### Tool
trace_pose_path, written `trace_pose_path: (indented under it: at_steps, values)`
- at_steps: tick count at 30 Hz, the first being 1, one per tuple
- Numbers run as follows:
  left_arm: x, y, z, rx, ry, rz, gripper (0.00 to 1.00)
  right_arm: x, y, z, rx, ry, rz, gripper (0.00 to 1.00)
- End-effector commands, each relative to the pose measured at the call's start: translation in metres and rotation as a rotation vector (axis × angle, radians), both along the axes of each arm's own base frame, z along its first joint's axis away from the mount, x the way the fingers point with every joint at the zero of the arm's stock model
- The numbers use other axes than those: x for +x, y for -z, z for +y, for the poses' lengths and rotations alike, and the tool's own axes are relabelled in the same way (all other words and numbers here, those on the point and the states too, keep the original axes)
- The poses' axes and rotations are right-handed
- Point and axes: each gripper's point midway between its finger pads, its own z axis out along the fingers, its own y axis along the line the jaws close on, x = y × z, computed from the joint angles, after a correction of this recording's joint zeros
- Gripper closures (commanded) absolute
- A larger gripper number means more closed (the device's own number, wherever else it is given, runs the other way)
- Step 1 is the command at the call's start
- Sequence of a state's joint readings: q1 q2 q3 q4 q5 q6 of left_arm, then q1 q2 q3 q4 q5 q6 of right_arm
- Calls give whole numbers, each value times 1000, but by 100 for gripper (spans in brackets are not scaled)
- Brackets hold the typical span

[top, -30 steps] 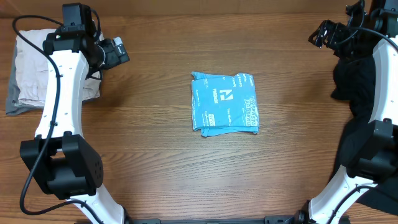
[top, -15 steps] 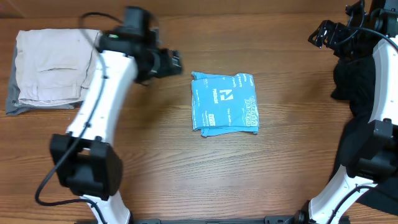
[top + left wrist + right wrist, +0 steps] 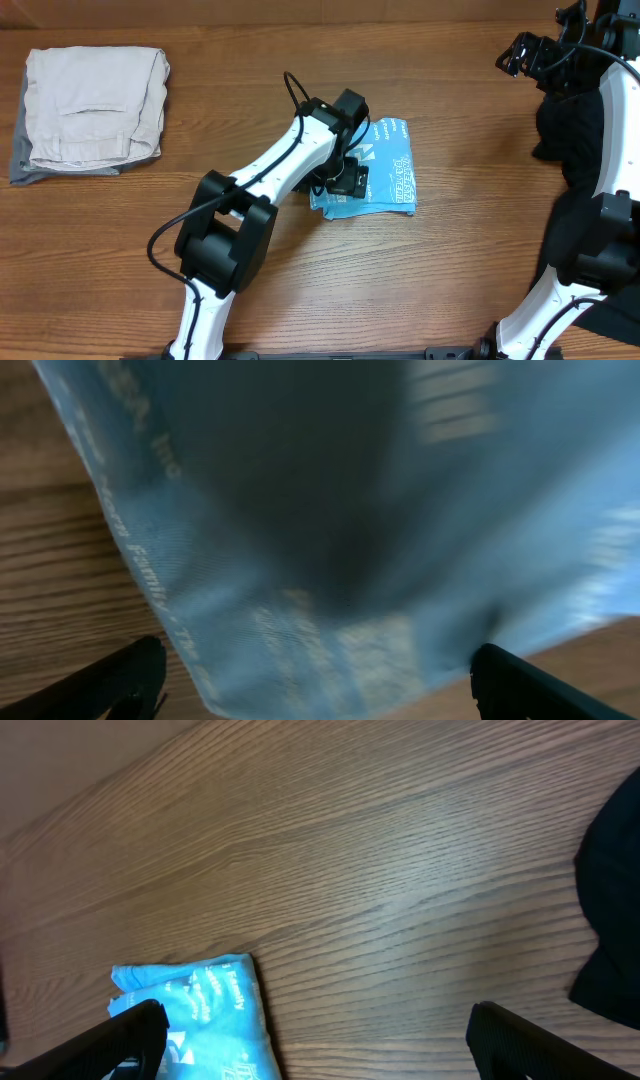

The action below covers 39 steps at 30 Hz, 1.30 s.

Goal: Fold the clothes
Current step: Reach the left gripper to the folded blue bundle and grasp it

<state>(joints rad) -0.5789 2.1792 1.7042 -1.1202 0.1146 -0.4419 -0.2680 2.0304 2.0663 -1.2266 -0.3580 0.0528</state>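
A light blue T-shirt (image 3: 390, 165) is lying folded into a compact rectangle at the middle of the wooden tabletop (image 3: 480, 250), lettering facing up. The left claw (image 3: 315, 685) is reaching over the shirt's left half, spread wide and holding nothing. Its wrist camera is showing blurred blue fabric filling nearly the whole view, and it is not possible to tell whether the claw is touching the cloth. The right claw (image 3: 320, 1035) is poised at the far right corner, also spread wide and empty, well apart from the shirt and near a heap of black cloth (image 3: 570, 130). A folded beige garment (image 3: 90, 100) is sitting on a grey cloth (image 3: 20, 160) at the far left corner.

The shirt is looking almost or fully folded, so the step in hand is probably a grasp of the bundle, for one last fold or for carrying it aside. Doing this well is calling for a straight descent at the shirt's left edge, one finger sliding under every layer, a firm close before any lift, and a low, slow carry so the folds are not springing open.
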Motion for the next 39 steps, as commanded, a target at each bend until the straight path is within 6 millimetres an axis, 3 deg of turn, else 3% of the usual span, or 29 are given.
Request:
trace_pose_path:
  at_steps: [1, 13, 22, 26, 34, 39]
  values:
    - [3, 9, 11, 68, -44, -4, 0, 1, -5, -3, -8, 8, -13, 0]
    - [11, 11, 19, 99, -118, -31, 0, 1, -5, -3, -8, 8, -13, 0]
    - [8, 30, 16, 70, -161, -32, 4, 1, -5, -3, -8, 8, -13, 0]
    - [1, 42, 11, 36, -156, -18, 13, 1, -5, -3, -8, 8, -13, 0]
    - [-3, 48, 14, 43, -155, -9, 50, 1, -5, -3, -8, 8, -13, 0]
    - [-1, 48, 15, 49, -141, -18, 61, 1, -5, -3, -8, 8, -13, 0]
